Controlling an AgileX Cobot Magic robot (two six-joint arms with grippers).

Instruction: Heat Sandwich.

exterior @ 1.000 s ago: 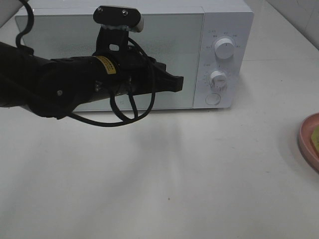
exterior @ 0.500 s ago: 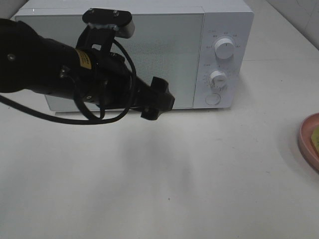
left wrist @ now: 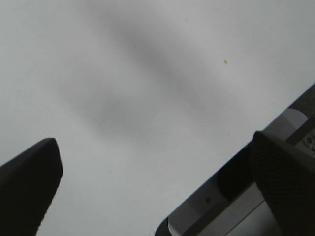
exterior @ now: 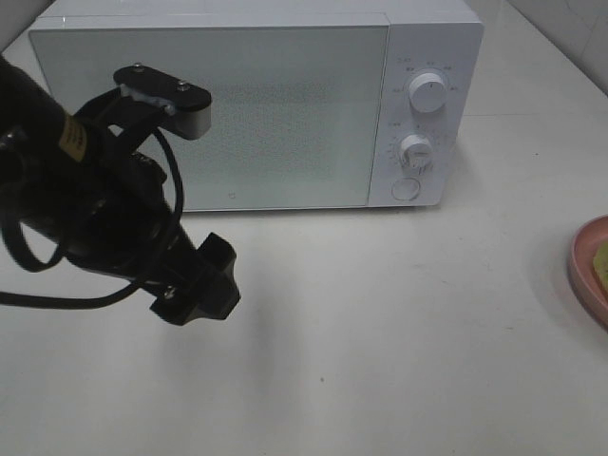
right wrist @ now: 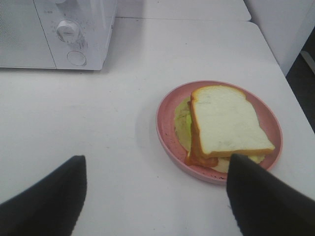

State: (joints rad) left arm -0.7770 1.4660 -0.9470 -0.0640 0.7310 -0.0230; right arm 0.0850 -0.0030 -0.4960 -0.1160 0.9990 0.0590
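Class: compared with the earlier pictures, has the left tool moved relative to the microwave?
Yes. The left tool has swung down-left, off the microwave door, over the table.

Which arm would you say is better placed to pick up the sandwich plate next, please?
Probably the right. Its open tool hangs just short of the pink plate holding the sandwich. The left tool, also open, is over bare table in front of the closed microwave, far from the plate.
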